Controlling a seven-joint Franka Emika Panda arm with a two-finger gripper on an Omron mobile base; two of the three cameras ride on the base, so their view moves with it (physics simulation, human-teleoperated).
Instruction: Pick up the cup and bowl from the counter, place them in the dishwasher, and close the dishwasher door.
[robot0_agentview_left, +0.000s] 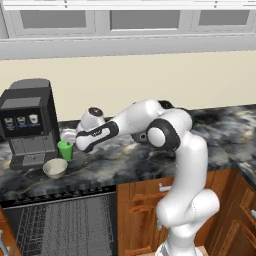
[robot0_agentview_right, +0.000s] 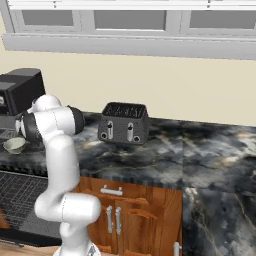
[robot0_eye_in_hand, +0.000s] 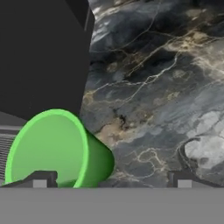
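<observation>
bench (robot0_agentview_left: 220, 135) holds all | dishwasher (robot0_agentview_left: 65, 225) open below | my arm low, reaching left | bowl (robot0_agentview_left: 55, 168) front of cup (robot0_agentview_left: 65, 149), by coffee machine (robot0_agentview_left: 27, 122) | my pincer (robot0_eye_in_hand: 111, 178) spread wide, empty, cup off-centre nr one tip | risk: tip knocks cup over if I close w/o centring

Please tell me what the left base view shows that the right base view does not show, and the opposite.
Left base view alone: the green cup standing on the counter just in front of the coffee machine, with the robot's hand close beside it.

Right base view alone: a dark toaster on the counter.

Both: the cream bowl near the counter's front edge, the open dishwasher with wire racks beneath it, the coffee machine and the marbled counter.
</observation>
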